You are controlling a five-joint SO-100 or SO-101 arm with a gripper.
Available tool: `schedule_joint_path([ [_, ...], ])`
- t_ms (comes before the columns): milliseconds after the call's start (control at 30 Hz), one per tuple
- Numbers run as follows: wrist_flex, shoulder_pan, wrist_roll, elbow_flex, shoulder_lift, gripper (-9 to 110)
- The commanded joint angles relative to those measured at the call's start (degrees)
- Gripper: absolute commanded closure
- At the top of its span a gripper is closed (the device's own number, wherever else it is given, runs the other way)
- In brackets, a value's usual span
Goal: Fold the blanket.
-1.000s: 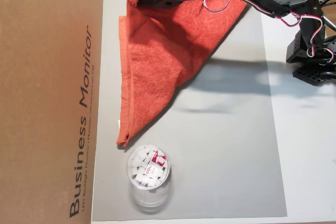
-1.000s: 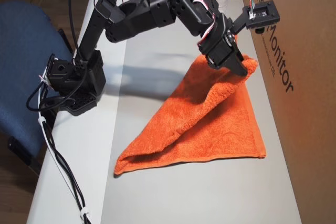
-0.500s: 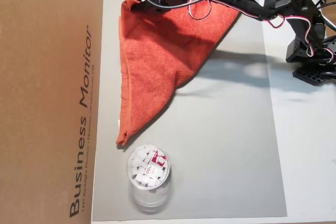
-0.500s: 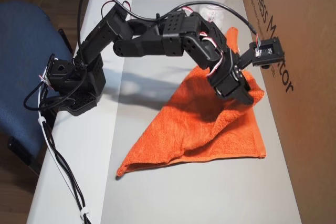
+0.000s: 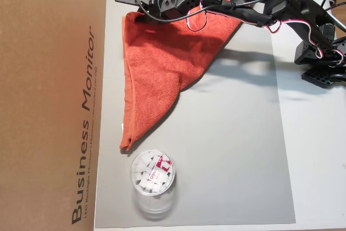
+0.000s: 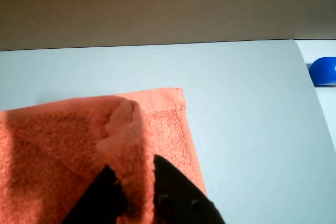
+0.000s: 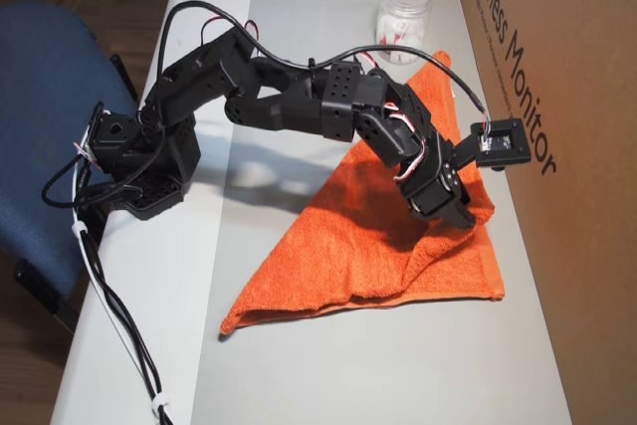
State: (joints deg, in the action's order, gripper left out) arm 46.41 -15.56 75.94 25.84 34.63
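The orange-red blanket [image 5: 157,63] lies on the grey mat [image 5: 238,150], its top layer drawn over into a rough triangle; it also shows in the other overhead view [image 7: 348,266]. My gripper [image 6: 134,177] is at the blanket's corner next to the cardboard box. It is shut on a raised fold of the cloth [image 6: 123,124]. The black fingers [image 6: 176,190] stand on either side of that fold. Under it a hemmed corner [image 6: 170,103] lies flat. The gripper also shows in both overhead views [image 5: 153,8] [image 7: 473,214]. A small white tag shows at the blanket's edge near the cup.
A tall cardboard box [image 5: 48,101] marked "Business Monitor" stands along one edge of the mat. A clear plastic cup [image 5: 153,176] with white pieces stands just past the blanket's far tip. The arm's base [image 7: 139,166] sits at the table edge by a blue chair [image 7: 50,106].
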Motion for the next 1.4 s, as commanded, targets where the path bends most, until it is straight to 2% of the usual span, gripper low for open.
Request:
schedule_joint_path([
  [0, -2.02, -0.18, 0.62, -2.29, 0.00, 102],
  [300, -2.64, -0.09, 0.70, -2.20, -2.02, 100],
  [600, -2.90, 0.26, 0.70, -2.20, -2.46, 83],
  [1000, -1.76, 0.09, -0.35, -1.93, 2.37, 82],
  [1367, 12.74, 0.97, -0.26, 4.48, 13.54, 83],
])
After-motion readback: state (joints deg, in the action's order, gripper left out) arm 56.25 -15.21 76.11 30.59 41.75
